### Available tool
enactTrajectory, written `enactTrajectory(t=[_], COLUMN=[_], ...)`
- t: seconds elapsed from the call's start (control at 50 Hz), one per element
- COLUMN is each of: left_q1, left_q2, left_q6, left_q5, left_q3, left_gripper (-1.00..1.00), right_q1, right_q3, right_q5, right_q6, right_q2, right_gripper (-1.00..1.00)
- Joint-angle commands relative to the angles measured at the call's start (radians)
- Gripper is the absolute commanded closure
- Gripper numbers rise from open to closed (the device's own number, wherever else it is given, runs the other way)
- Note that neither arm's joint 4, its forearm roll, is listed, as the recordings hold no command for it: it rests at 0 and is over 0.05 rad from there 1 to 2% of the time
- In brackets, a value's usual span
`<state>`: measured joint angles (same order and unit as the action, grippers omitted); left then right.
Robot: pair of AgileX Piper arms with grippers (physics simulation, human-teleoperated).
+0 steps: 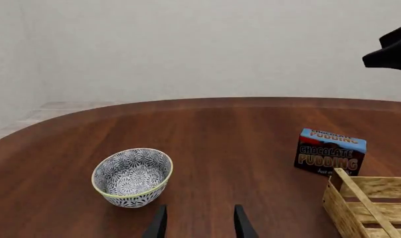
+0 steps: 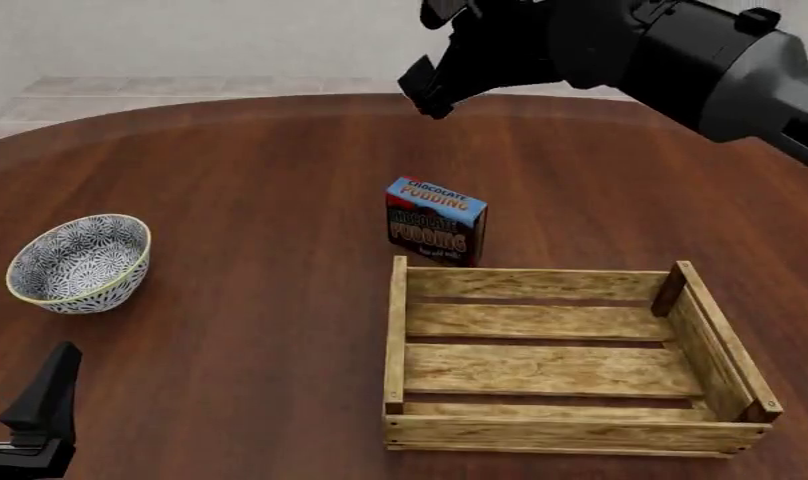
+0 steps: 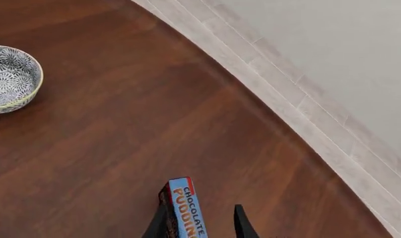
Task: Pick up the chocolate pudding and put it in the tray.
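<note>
Fingers of the left gripper [image 1: 199,223] stand spread, low at the near left table [image 2: 244,340] edge, gripping nothing. Right gripper [image 3: 199,223] hangs high beyond the pudding [image 2: 435,221], fingers apart with the carton between them in its wrist view only. The pudding stands upright just behind the tray's [image 2: 397,330] far left corner. Bowl [image 2: 80,262] sits well left. Front view shows bare wood between bowl and tray.
</note>
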<state>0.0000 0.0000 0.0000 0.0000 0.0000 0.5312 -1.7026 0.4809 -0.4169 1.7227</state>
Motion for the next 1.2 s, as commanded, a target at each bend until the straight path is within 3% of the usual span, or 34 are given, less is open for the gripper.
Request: enactTrajectory(t=[0.02,0.62,0.92,1.2], left_q1=[0.0,0.0,0.0,0.0], left_q2=[0.0,0.0,0.0,0.0], left_q6=[0.0,0.0,0.0,0.0], left_q5=[0.0,0.0,0.0,0.0], left_q3=[0.0,0.0,0.0,0.0], left_gripper=[-1.0,-1.0,-1.0,-1.0], right_q1=[0.023,0.028,0.01,0.007], right_q3=[-0.003,-0.101,-0.062,-0.086], right_q5=[0.039,0.172,0.173,0.188], right_q6=[-0.04,-0.152,-0.204,-0.193], right_q2=[0.02,0.089,0.1,0.116], right_gripper=[-1.0,-1.0,-1.0,-1.0])
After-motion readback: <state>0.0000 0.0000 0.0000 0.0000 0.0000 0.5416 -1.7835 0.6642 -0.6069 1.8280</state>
